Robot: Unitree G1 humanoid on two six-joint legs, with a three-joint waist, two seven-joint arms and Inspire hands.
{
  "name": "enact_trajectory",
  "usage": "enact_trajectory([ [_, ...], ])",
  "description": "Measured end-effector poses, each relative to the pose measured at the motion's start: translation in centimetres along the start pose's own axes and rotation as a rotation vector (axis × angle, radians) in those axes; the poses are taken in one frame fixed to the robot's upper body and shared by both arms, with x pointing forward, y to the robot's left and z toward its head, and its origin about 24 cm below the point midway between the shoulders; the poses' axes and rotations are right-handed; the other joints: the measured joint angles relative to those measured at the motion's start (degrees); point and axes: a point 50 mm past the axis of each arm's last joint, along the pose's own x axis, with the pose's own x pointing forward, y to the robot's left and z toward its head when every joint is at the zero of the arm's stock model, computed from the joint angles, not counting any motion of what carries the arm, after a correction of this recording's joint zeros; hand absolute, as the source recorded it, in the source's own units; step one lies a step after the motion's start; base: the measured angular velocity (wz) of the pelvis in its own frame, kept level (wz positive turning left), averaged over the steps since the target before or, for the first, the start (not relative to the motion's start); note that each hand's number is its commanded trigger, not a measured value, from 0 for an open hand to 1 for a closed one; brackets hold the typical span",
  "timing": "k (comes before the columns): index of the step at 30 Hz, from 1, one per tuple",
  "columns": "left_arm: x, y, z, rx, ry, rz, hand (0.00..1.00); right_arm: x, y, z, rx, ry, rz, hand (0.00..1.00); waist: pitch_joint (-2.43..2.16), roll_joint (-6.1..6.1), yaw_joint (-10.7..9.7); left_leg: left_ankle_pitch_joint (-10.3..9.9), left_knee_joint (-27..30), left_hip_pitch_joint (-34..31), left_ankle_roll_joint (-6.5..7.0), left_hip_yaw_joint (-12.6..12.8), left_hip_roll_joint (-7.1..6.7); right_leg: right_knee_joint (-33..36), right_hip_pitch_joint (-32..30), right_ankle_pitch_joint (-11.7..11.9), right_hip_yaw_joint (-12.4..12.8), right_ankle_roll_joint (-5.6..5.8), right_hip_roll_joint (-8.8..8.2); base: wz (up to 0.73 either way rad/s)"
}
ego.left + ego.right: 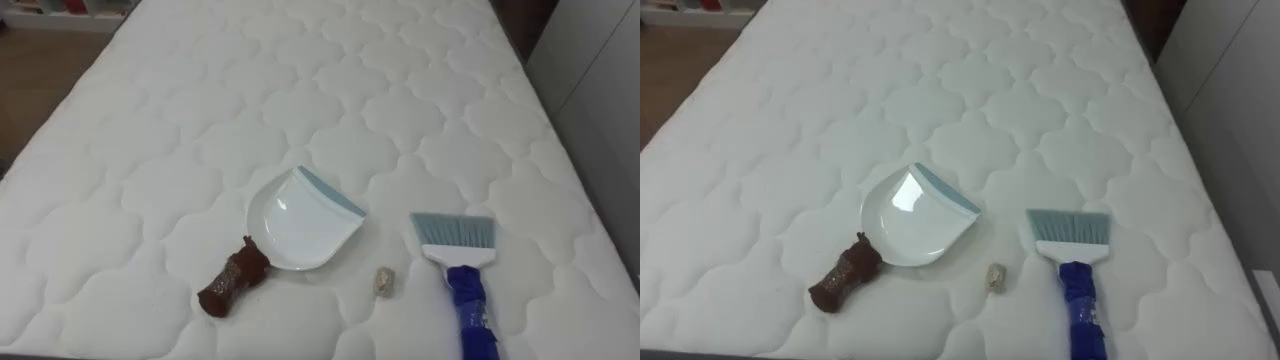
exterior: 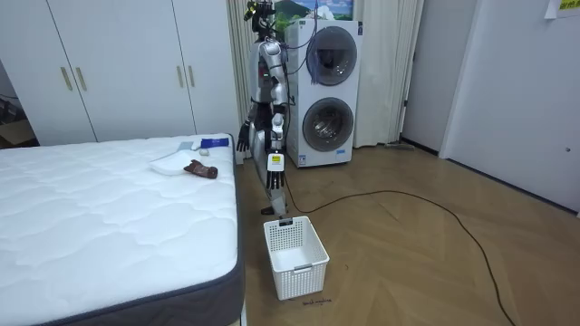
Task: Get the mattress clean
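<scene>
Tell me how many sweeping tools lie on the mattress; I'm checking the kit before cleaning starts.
2. A white dustpan with a brown handle lies by the near edge of the mattress; a brush with a blue handle lies to its right, apart from it. None seems hidden.

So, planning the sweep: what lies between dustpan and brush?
One small beige scrap on the mattress, touching neither dustpan nor brush; both eye views show it.

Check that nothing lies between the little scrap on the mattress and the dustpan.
Nothing visible does. The scrap lies on bare mattress just off the right side of the dustpan, apart from it. The brush lies on the scrap's other side, not in between. The dustpan's blue lip faces up the bed, though, not toward the scrap.
</scene>
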Motion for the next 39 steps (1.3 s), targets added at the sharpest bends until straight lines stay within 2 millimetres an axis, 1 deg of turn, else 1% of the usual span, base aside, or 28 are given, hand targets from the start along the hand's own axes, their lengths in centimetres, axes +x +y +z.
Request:
enact_trajectory([
  [2,0.0,0.0,0.0,-0.001,-0.003,0.001,0.0,0.0,0.0,0.0,-0.002,-0.001,0.003,0.0,-0.05,0.04,0.0,0.0,0.2,0.0,0.0,-0.1,-0.01,0.0,0.0,0.0,0.0,0.0,-0.02,0.0],
  [4,0.0,0.2,0.1,-0.011,-0.012,0.006,0.0,0.0,0.0,0.0,-0.002,-0.002,0.002,0.0,0.0,-0.11,0.0,0.0,0.4,0.0,0.0,0.0,-0.01,0.0,0.0,0.0,0.0,0.0,-0.04,0.0],
  [5,0.0,0.3,0.2,-0.017,-0.02,0.017,0.0,0.0,0.0,0.0,-0.004,-0.006,0.001,0.0,0.07,-0.29,-0.1,0.0,0.5,0.0,0.0,0.0,-0.01,0.0,0.0,0.0,0.0,0.0,-0.04,0.0],
  [9,0.0,0.6,0.4,-0.023,-0.035,0.071,0.0,0.0,-0.1,-0.1,-0.007,-0.008,-0.017,0.0,0.06,-0.59,-0.2,0.0,0.5,0.2,0.0,-0.1,-0.03,0.0,0.2,0.0,0.1,0.0,-0.04,0.0],
  [12,0.0,0.8,0.4,-0.026,-0.042,0.113,0.0,-0.1,-0.2,-0.3,-0.007,-0.007,-0.037,0.0,0.14,-1.06,-0.2,0.0,0.5,0.2,0.0,0.0,-0.03,0.0,0.2,0.0,0.2,-0.01,-0.01,0.0],
  [14,0.0,1.0,0.7,-0.029,-0.056,0.137,0.0,-0.1,-0.2,-0.4,-0.007,-0.006,-0.042,0.0,0.1,-1.35,-0.2,0.0,0.5,0.2,0.0,-0.1,-0.03,0.0,0.2,0.0,0.2,-0.03,-0.01,0.0],
  [16,0.0,1.2,0.8,-0.045,-0.065,0.159,0.0,-0.1,-0.2,-0.4,-0.001,-0.006,-0.045,0.0,-0.02,-1.24,0.0,0.0,0.1,0.2,0.0,0.1,0.0,0.1,0.1,0.0,0.3,-0.04,0.0,0.0],
  [18,-0.1,1.6,1.3,-0.06,-0.086,0.193,0.0,-0.1,-0.3,-0.4,-0.002,-0.01,-0.054,0.0,0.06,-1.26,0.0,0.0,0.1,0.2,0.0,0.0,-0.01,0.0,0.2,0.0,0.3,-0.08,0.02,0.02],
  [21,-0.4,2.8,3.0,-0.129,-0.174,0.287,0.0,-0.1,-0.3,-0.3,-0.002,-0.023,-0.065,0.0,0.11,-1.14,0.0,0.0,0.1,0.1,0.0,-0.2,-0.04,0.0,0.1,0.1,0.2,-0.09,0.03,0.03],
  [24,-1.3,4.5,6.1,-0.202,-0.344,0.408,0.0,-0.1,-0.4,-0.1,-0.015,-0.048,-0.073,0.0,0.28,-0.51,-0.3,0.0,0.1,0.0,0.0,-0.1,-0.07,0.1,0.1,0.1,0.2,-0.1,0.01,0.0],
  [27,-2.1,5.2,8.3,-0.217,-0.457,0.463,0.0,-0.1,-0.4,0.1,-0.024,-0.06,-0.071,0.0,0.24,-0.24,-0.3,0.0,-0.1,0.0,0.0,-0.2,-0.07,0.1,0.0,0.1,0.1,-0.09,0.02,0.0],
  [29,-3.3,5.7,10.4,-0.222,-0.578,0.5,0.0,-0.1,-0.4,0.3,-0.022,-0.075,-0.069,0.0,0.07,-0.43,-0.2,0.1,-0.3,0.0,-0.06,-0.1,-0.09,0.0,-0.1,0.1,0.2,-0.1,0.04,0.0],
  [30,-3.5,5.8,10.9,-0.223,-0.605,0.508,0.0,-0.1,-0.4,0.3,-0.023,-0.075,-0.069,0.0,0.01,-0.51,-0.3,0.1,-0.3,0.0,-0.06,-0.1,-0.09,0.0,-0.1,0.1,0.2,-0.09,0.04,0.0],
  [32,-4.3,6.0,12.7,-0.227,-0.688,0.526,0.0,-0.1,-0.3,0.3,-0.026,-0.076,-0.067,0.0,-0.07,-0.66,-0.2,0.1,-0.3,-0.1,-0.1,-0.1,-0.1,0.0,-0.3,0.1,0.2,-0.09,0.03,0.0],
  [36,-5.5,5.8,14.5,-0.21,-0.785,0.527,0.0,-0.1,-0.4,0.3,-0.021,-0.078,-0.071,0.0,-0.13,-0.84,-0.4,0.2,-0.2,-0.2,-0.13,-0.2,-0.06,0.0,-0.6,0.1,0.2,-0.09,0.05,-0.03],
  [39,-6.5,5.5,16.4,-0.199,-0.87,0.525,0.0,-0.1,-0.3,0.3,-0.025,-0.078,-0.069,0.0,-0.14,-0.83,-0.6,0.2,0.2,-0.5,-0.12,-0.3,-0.04,0.0,-0.7,0.1,0.1,-0.09,0.04,0.02],
])
